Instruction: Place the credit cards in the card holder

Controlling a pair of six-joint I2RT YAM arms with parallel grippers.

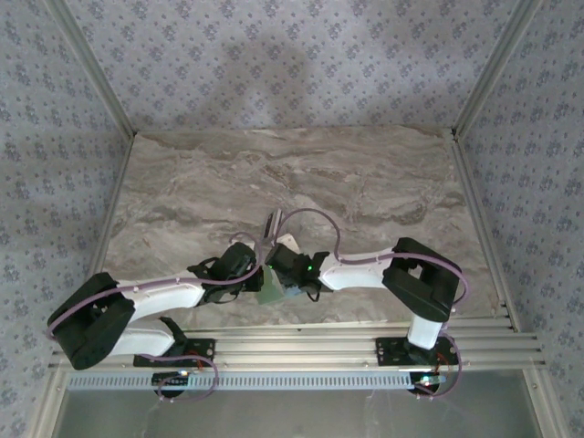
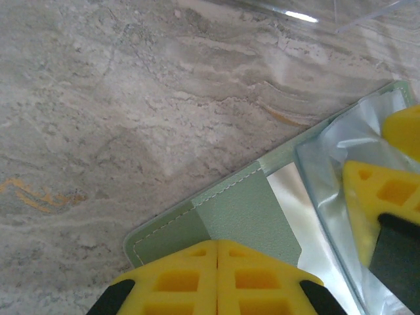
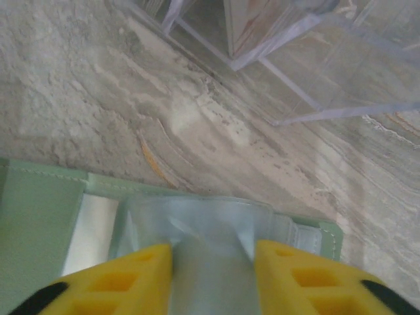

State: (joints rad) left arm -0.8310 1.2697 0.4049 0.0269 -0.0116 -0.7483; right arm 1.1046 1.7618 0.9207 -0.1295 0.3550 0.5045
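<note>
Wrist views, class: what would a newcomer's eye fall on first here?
The bright yellow left claw, pinched shut on the green card holder at the bottom of its view. Next, the right claw straddling the holder's silvery plastic sleeves, with a clear plastic stand behind.

From the left wrist, the sage-green bifold card holder (image 2: pixel 167 239) slips under the left claw (image 2: pixel 217 262), whose yellow fingers (image 2: pixel 177 279) meet over its near edge. Whether they pinch it cannot be told, and the bottom edge crops both. From the right wrist, the holder's pale blue-grey plastic sleeve (image 3: pixel 210 230) lies between the fingers of the right claw (image 3: pixel 213 259), its lower part cut off; it seems gripped, perhaps merely flanked. The clear plastic box (image 3: pixel 302 59) is cropped at the top. In the top view the card holder (image 1: pixel 270 292) is a tiny patch half under the two arms.
</note>
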